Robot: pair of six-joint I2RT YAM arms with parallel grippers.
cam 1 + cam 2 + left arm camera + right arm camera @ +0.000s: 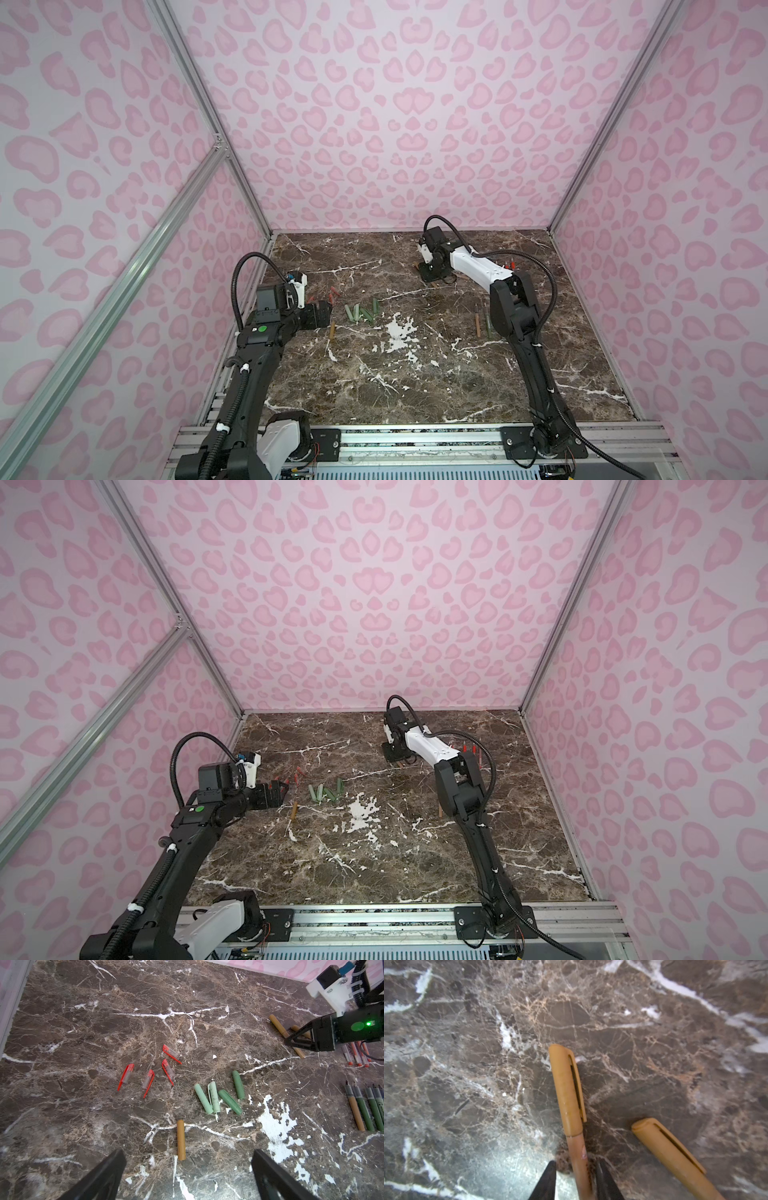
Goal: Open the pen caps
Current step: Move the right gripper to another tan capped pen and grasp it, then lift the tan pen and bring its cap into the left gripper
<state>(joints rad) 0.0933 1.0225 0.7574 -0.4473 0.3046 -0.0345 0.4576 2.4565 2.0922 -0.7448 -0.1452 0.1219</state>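
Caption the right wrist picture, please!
Right hand straddling a capped tan pen on marble, a second pen beside it.

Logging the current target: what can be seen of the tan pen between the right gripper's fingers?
The tan pen is matte orange-tan plastic, cap on, clip along the cap, a seam where cap meets the paler, scuffed barrel. It lies flat on the marble table. The right gripper straddles the barrel with a gap on one side, not clamped. A second capped pen lies beside it, apart.
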